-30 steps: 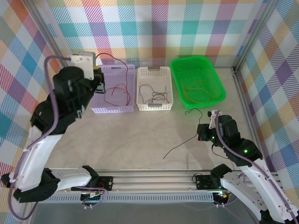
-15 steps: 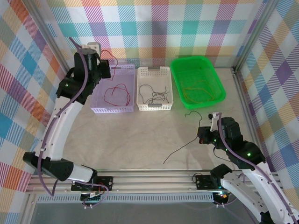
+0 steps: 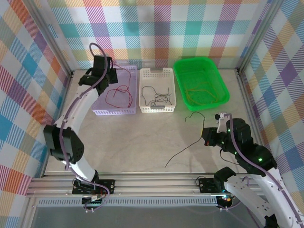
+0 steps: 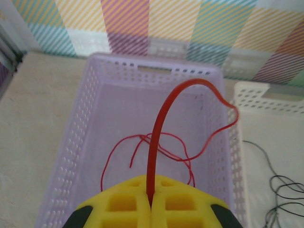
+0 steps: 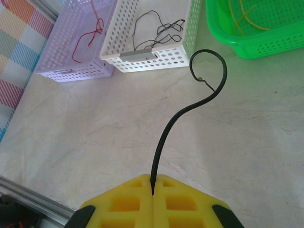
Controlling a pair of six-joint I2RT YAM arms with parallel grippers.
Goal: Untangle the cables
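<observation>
Over the lilac basket (image 3: 116,112), at the far left of the desk (image 3: 142,135), the left end effector (image 4: 151,205) is clenched on a red cable (image 4: 160,111). This cable rises from between the yellow pads, bends over the right wall of the basket and comes back down inside. More red loops lie on the basket floor, and I cannot tell if they belong to the same cable or to another one.

Nearer to the front right, the right end effector (image 5: 153,190) is closed on a black cable (image 5: 176,116). One end curls into a hook above the desk. In the top view its other part (image 3: 185,148) trails across the bare desk toward the front.

Other black cables (image 3: 159,97) lie in the white basket (image 3: 156,109), and orange-yellow cables (image 3: 202,92) lie in the green tray (image 3: 224,93). So the cables seem to be sorted by colour.

I judge that the step in hand is the delivery of two separated cables. The left one is already at its basket, so it needs only to come lower and then be released, so that the bend falls inside the wall. The right one must be carried to the white basket, high enough that the trailing tail lifts over the rim and does not drag.
</observation>
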